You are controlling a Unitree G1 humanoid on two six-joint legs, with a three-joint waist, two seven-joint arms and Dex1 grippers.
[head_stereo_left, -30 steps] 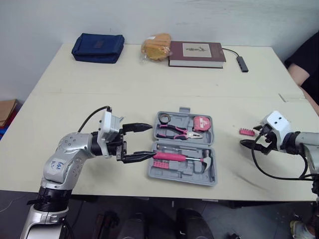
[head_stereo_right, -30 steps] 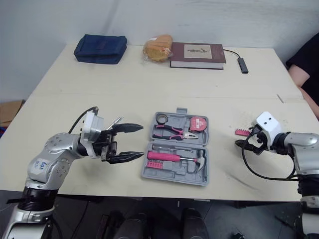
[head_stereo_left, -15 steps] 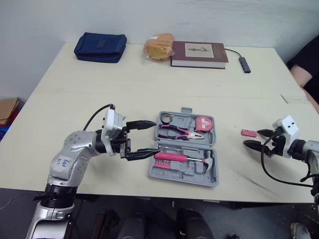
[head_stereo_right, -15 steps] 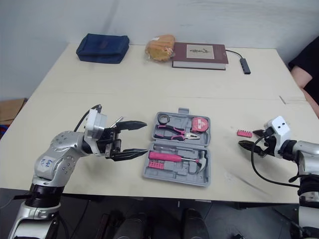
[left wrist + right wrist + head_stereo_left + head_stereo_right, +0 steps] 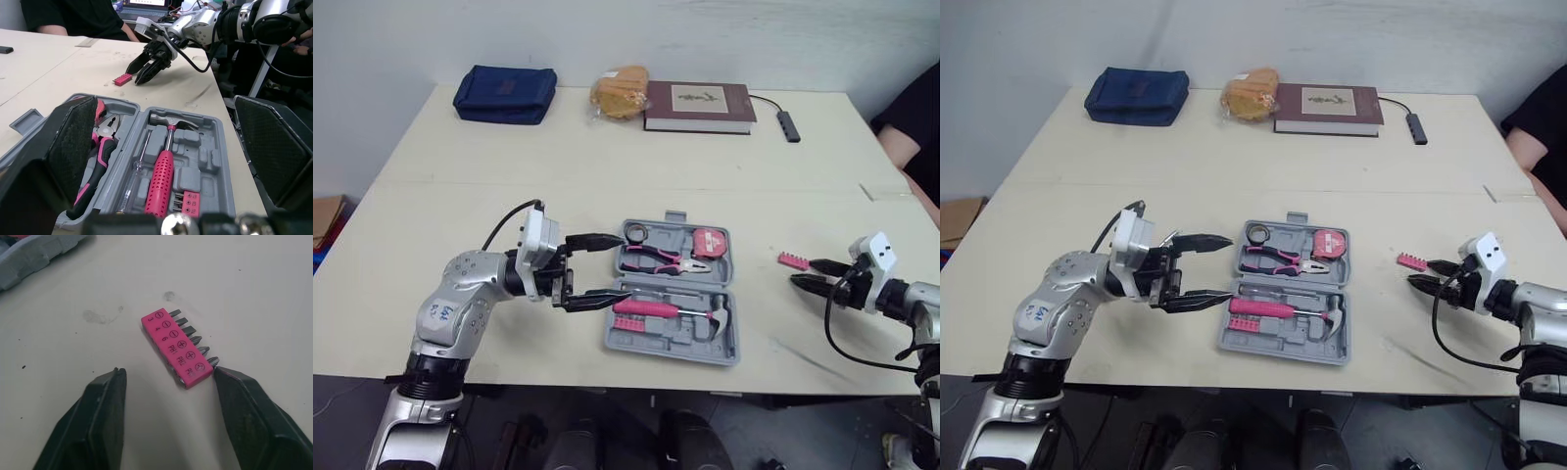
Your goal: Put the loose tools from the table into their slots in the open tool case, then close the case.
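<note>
My right claw, spread open, is hovering just beside the pink bit holder near the tabletop's right edge; closing off-centre could send it skidding farther from the tool case.

You have one grey tool case holding one hammer, one pair of pliers, one tape measure and one slotted bit strip. You also have one loose bit strip carrying six bits. Besides these there is one blue pouch, one book and one bag of bread.
</note>
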